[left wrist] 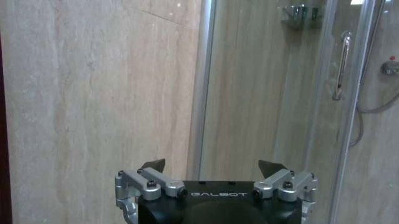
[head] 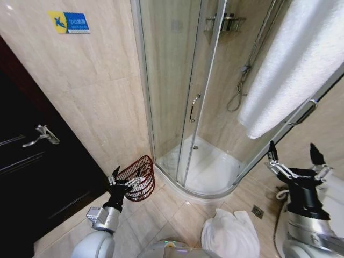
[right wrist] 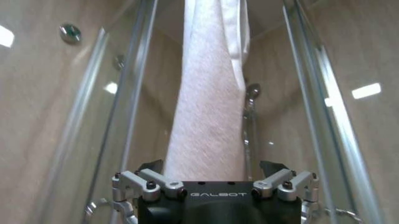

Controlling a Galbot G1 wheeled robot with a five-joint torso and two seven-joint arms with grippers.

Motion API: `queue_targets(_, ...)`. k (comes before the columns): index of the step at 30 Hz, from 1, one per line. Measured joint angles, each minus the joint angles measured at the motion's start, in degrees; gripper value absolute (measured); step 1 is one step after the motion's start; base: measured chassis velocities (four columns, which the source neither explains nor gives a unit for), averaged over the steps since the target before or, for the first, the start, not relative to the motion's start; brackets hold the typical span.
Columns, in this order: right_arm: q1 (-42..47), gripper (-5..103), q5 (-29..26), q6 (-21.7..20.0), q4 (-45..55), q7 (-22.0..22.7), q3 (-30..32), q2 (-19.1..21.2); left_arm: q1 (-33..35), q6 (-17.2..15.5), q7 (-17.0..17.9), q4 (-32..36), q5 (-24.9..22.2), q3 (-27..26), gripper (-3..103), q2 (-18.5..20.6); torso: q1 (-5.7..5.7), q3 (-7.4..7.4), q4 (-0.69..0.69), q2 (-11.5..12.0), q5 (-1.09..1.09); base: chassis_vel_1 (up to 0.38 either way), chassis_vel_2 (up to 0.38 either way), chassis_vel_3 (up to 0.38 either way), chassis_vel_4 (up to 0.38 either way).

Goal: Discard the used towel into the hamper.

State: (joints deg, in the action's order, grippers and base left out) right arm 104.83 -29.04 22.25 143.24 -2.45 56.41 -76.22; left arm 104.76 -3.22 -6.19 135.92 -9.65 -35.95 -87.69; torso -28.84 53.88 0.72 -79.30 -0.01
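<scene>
A white towel [head: 293, 64] hangs over the top edge of the shower glass at the upper right; the right wrist view shows it as a long white towel [right wrist: 209, 121] straight ahead. My right gripper [head: 294, 156] is held up below it, open and empty, its fingertips [right wrist: 151, 166] wide apart. Another crumpled white towel [head: 230, 235] lies on the floor tiles near my base. The hamper [head: 138, 176], a red-brown wire basket, stands on the floor against the wall left of the shower. My left gripper [head: 124, 178] is raised just in front of it, open and empty, facing the wall [left wrist: 93, 93].
A curved glass shower cabin [head: 177, 107] with a door handle [head: 194, 106] takes up the middle. A dark door [head: 27, 172] with a lever handle [head: 44, 134] is at the left. A floor drain [head: 257, 212] sits beside the floor towel.
</scene>
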Motion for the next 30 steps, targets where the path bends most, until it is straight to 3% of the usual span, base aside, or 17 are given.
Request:
queue_targets(6,-2.36,100,-10.11,-3.07,0.01,-1.58,5.21,5.66,0.00,0.00,0.00,0.00,0.00,0.00,100,0.00,0.00,0.00,-0.02,0.00,0.01,0.000,0.000,0.000,0.000)
queue_targets(11,-3.99,100,-14.77,-4.97,0.02,-1.67,8.35,8.85,0.00,0.00,0.00,0.00,0.00,0.00,100,-0.01,0.00,0.00,0.00,0.00,0.03,0.000,0.000,0.000,0.000)
queue_targets(15,-8.34,100,-21.19,-8.84,0.03,2.36,15.74,15.22,0.00,0.00,0.00,0.00,0.00,0.00,100,-0.01,0.00,0.00,-0.01,0.00,0.02,0.000,0.000,0.000,0.000)
queue_targets(20,-10.58,100,-24.41,-10.20,0.04,5.33,20.96,20.15,0.00,0.00,0.00,0.00,0.00,0.00,100,-0.01,0.00,0.00,-0.01,0.00,0.02,0.000,0.000,0.000,0.000)
queue_targets(23,-13.21,100,-26.54,-10.66,0.05,7.24,23.32,25.42,0.00,0.00,0.00,0.00,0.00,0.00,100,-0.01,0.00,0.00,-0.01,0.00,0.02,0.000,0.000,0.000,0.000)
queue_targets(30,-16.16,100,-27.77,-9.28,0.07,6.37,23.58,30.05,0.00,0.00,0.00,0.00,0.00,0.00,100,-0.01,0.00,0.00,-0.02,0.00,0.01,0.000,0.000,0.000,0.000)
